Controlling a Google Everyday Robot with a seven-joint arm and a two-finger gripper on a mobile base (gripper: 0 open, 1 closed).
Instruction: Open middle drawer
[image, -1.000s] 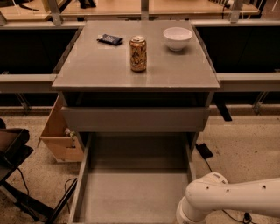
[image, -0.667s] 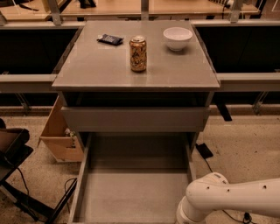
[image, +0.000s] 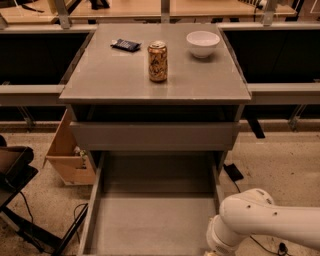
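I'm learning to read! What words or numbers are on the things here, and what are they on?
Nothing here can be read.
Can: printed pattern, too blurred to read.
Dark packet: too small to read.
Bowl: no writing shows.
Open drawer: plain grey, no label.
Gripper: out of view; only the white arm shows, bottom right, with no writing.

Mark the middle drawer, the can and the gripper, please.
middle drawer (image: 150, 225): camera view, bare tray floor.
can (image: 157, 61): camera view, middle of its side.
gripper: not in view; only the arm (image: 265, 220) shows, lower right, point on its white shell.
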